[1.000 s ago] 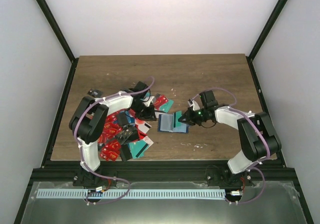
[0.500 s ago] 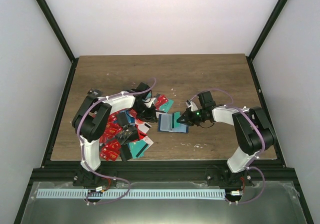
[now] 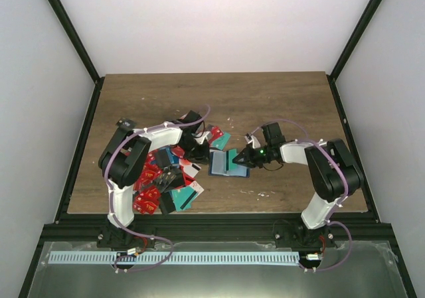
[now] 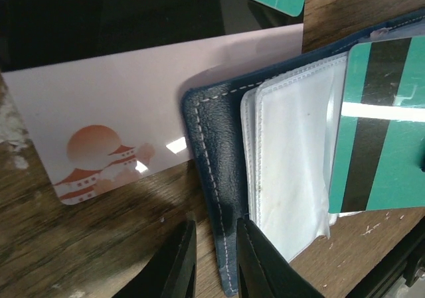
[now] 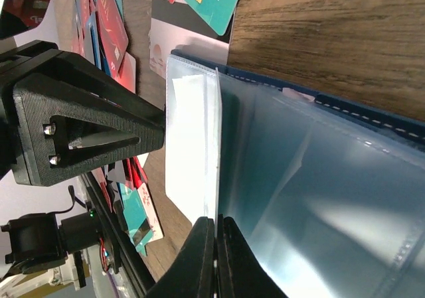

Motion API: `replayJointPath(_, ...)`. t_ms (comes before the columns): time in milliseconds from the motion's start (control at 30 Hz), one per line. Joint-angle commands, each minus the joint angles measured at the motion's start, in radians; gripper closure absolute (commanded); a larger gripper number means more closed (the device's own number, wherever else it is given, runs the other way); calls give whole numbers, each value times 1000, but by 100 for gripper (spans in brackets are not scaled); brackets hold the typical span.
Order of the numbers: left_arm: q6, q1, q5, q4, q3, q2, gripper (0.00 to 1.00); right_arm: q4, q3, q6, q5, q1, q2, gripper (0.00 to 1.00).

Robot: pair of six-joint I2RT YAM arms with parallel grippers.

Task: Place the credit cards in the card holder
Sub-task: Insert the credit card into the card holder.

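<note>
Left wrist: left tool (image 4: pixel 216 235) nearly closed astride holder (image 4: pixel 212 152) edge, grip unclear; right tool (image 5: pixel 214 225) pinches teal card (image 4: pixel 378 125) over holder.

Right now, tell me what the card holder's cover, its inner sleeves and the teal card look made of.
The card holder cover: probably leather or imitation; dark blue, matte, pale stitching along the edge. The inner sleeves: clear soft plastic film, slightly cloudy, with welded seams. The teal card: stiff glossy plastic, judging by its glare band and black stripe.
</note>
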Motion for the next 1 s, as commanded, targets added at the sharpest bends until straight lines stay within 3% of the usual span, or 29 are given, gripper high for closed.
replayJointPath(0,-9,-17,3,-1,-2,26,80,51,-20,26,-31,11,18,99)
replayJointPath(967,-111,-19,65,71,-116,-9,82,290,-112,220,-48,59,67,99)
